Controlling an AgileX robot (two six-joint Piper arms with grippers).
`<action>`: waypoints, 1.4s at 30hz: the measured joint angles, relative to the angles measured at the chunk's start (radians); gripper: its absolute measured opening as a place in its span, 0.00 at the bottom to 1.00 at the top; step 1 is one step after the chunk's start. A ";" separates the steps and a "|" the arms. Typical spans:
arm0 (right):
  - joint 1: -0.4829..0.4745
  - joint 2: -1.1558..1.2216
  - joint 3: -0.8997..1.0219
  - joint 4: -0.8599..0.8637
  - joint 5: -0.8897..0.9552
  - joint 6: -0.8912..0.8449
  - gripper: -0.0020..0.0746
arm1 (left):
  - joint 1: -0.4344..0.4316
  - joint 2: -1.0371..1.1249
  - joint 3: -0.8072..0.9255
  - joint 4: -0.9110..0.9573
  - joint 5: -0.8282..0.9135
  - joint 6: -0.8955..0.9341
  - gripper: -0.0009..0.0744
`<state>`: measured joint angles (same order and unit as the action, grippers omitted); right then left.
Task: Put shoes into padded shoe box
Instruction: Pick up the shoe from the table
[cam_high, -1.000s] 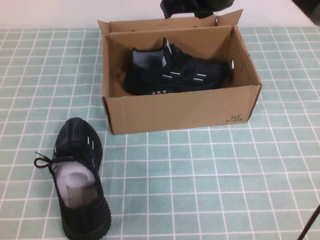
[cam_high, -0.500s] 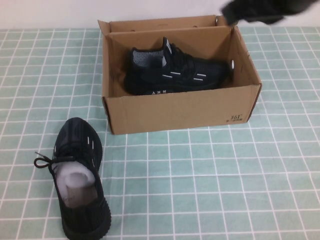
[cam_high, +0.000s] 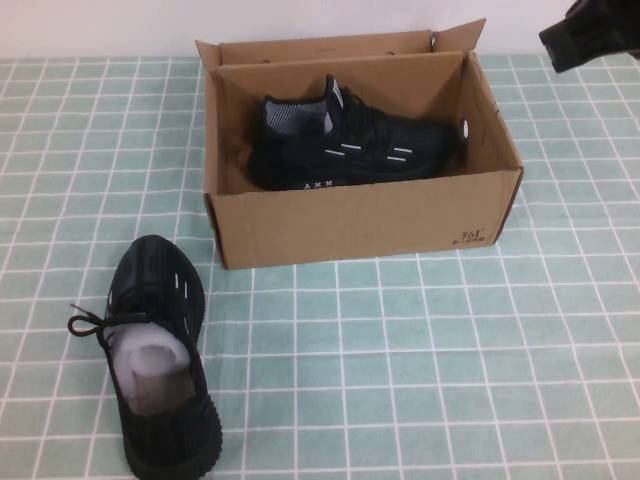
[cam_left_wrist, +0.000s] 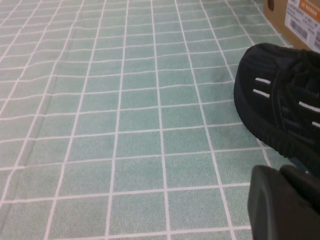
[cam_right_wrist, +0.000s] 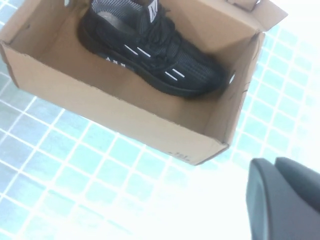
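Observation:
One black sneaker (cam_high: 350, 145) lies on its side inside the brown cardboard shoe box (cam_high: 360, 215). It also shows in the right wrist view (cam_right_wrist: 150, 50), inside the box (cam_right_wrist: 125, 115). The other sneaker (cam_high: 160, 350), with white paper stuffing, stands on the mat in front of the box on the left. Its toe shows in the left wrist view (cam_left_wrist: 285, 110). My left gripper (cam_left_wrist: 279, 172) is shut and empty, low beside that toe; it is outside the high view. My right gripper (cam_right_wrist: 274, 165) is shut and empty, raised to the right of the box. Its arm (cam_high: 590, 35) shows at the far right.
The table is covered by a green mat with a white grid (cam_high: 420, 360). The box's back flaps (cam_high: 330, 45) stand upright. A box corner with a white label (cam_left_wrist: 295, 20) shows in the left wrist view.
My right arm has swung from above the box's back edge to the far right, away from the box. Both sneakers and the box have not moved.

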<state>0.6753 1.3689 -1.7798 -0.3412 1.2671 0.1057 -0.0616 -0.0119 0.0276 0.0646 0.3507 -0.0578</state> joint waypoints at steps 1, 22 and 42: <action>0.000 0.000 0.003 -0.002 0.000 -0.003 0.02 | 0.000 0.000 0.000 0.000 0.000 0.000 0.01; -0.571 -0.658 1.292 0.117 -0.982 -0.001 0.02 | 0.000 0.000 0.000 0.000 0.000 0.000 0.01; -0.748 -1.376 1.805 0.137 -1.163 0.045 0.02 | 0.000 0.000 0.000 0.000 0.000 0.000 0.01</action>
<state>-0.0731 -0.0073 0.0253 -0.2041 0.1042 0.1511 -0.0616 -0.0119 0.0276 0.0646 0.3507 -0.0578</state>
